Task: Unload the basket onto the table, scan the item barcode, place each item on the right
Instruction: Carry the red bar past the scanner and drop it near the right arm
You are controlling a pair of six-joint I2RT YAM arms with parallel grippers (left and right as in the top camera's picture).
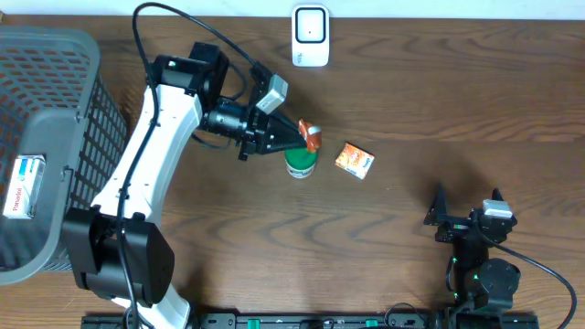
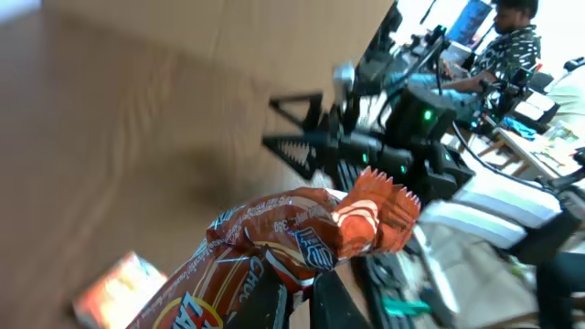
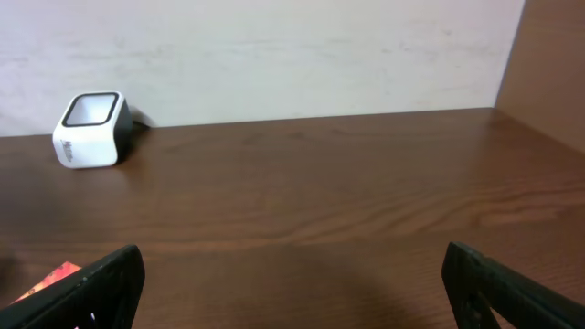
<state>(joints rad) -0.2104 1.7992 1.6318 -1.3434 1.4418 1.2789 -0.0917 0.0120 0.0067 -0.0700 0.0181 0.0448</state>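
Two risks stand out. From overhead, the left gripper (image 1: 297, 135) is clamped tight on the orange snack packet (image 1: 312, 137), holding it over a green tub (image 1: 300, 165) and well apart from the scanner (image 1: 311, 37) at the table's far edge. The crinkled wrapper could hide its barcode from the scanner window. The left wrist view shows only the packet's end pinched between the fingers (image 2: 265, 306), so it may slip or swing. In the right wrist view, the right gripper (image 3: 292, 265) gapes wide and empty.
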